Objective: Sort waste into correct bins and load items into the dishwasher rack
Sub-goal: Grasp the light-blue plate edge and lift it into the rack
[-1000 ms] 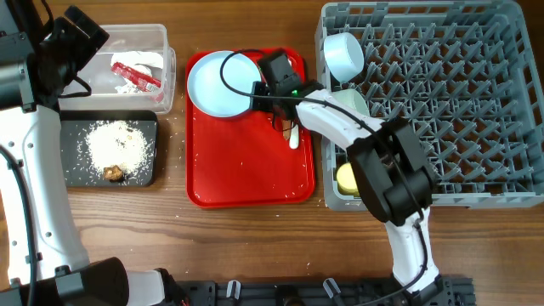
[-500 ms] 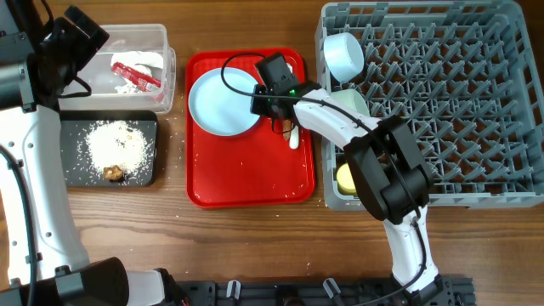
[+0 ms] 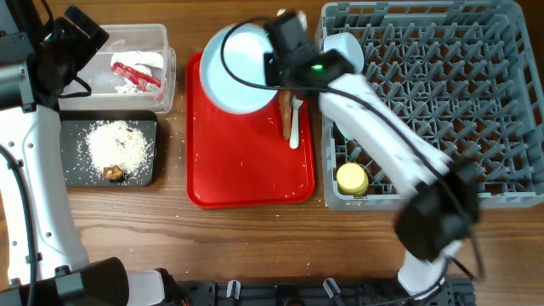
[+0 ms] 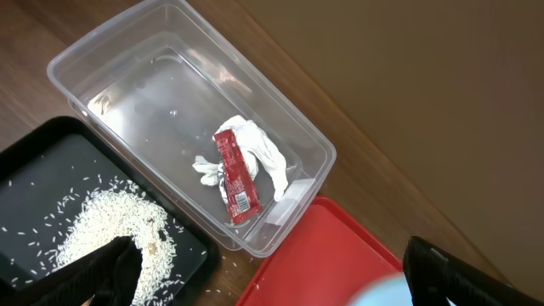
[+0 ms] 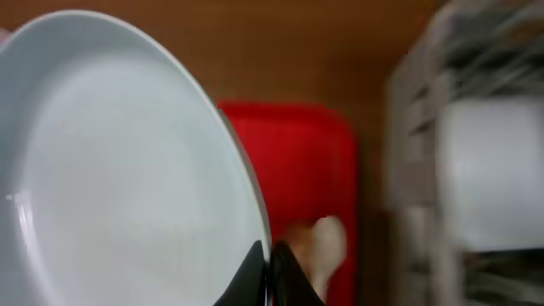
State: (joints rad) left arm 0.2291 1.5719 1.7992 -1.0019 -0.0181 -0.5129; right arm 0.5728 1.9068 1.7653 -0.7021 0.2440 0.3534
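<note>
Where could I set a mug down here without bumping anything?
The near half of the red tray, this side of the spoon, is bare. The rack right of its left column holds nothing. Crowded: the tray's far end, around the plate, and the rack's left column, with the yellow cup.

Overhead view: I see my right tool pinching the pale blue plate by its rim above the red tray; white spoon on tray, yellow cup in rack.
</note>
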